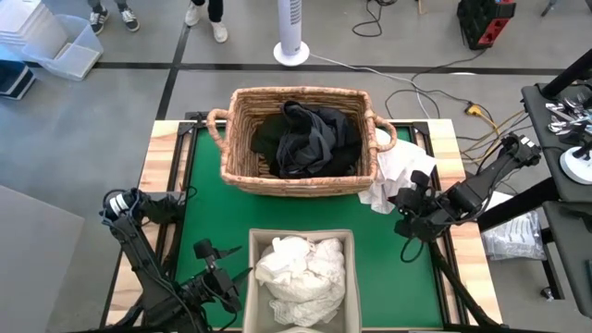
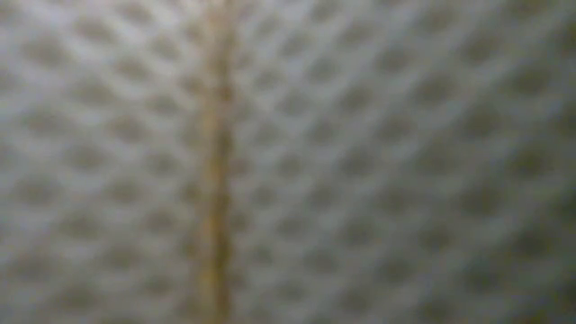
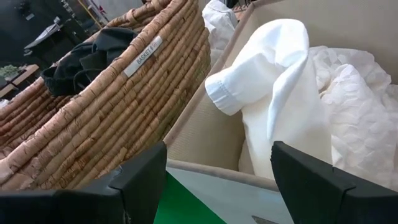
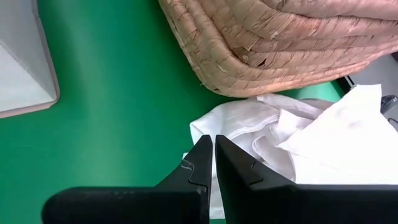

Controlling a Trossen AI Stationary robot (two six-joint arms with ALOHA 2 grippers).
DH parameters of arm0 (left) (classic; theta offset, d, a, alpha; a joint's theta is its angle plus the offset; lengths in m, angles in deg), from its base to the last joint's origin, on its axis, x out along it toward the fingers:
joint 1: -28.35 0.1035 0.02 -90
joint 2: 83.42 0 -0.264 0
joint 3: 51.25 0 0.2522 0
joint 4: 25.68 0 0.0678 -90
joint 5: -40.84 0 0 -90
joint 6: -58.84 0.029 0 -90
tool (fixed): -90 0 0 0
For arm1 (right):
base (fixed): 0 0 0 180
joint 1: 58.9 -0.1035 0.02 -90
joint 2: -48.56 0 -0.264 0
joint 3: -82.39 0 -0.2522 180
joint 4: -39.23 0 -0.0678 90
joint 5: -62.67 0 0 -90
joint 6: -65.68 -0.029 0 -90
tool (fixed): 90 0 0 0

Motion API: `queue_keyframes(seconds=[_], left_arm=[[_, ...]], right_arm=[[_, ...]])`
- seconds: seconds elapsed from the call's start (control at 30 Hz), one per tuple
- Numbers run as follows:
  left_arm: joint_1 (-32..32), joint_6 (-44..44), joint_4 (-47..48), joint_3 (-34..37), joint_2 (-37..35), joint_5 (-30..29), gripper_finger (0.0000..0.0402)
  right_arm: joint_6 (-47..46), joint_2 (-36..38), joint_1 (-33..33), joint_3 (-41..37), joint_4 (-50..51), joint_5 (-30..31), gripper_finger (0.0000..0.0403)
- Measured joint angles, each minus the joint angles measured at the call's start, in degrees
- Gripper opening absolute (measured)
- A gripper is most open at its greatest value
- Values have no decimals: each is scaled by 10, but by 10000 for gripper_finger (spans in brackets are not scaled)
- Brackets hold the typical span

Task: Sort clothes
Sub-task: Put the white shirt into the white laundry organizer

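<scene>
Your right gripper (image 4: 213, 163), fingers clenched on nothing, hangs over the crumpled white fabric garment (image 4: 292, 140) beside the woven wicker basket (image 4: 292, 43); descending closed only pushes it. Left gripper (image 3: 217, 180) waits released.

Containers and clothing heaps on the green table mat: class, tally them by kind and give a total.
Woven wicker basket: 1
Beige fabric bin: 1
Heap of dark clothes: 1
Heaps of white clothes, in the bin and beside the basket: 2
Total: 5
</scene>
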Motion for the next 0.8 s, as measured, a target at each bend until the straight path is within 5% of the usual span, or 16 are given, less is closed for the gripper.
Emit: queue_keyframes(seconds=[0.8], left_arm=[[1, 1, -2, 0, 0, 1, 265]], right_arm=[[8, 0, 0, 0, -25, 12, 13]])
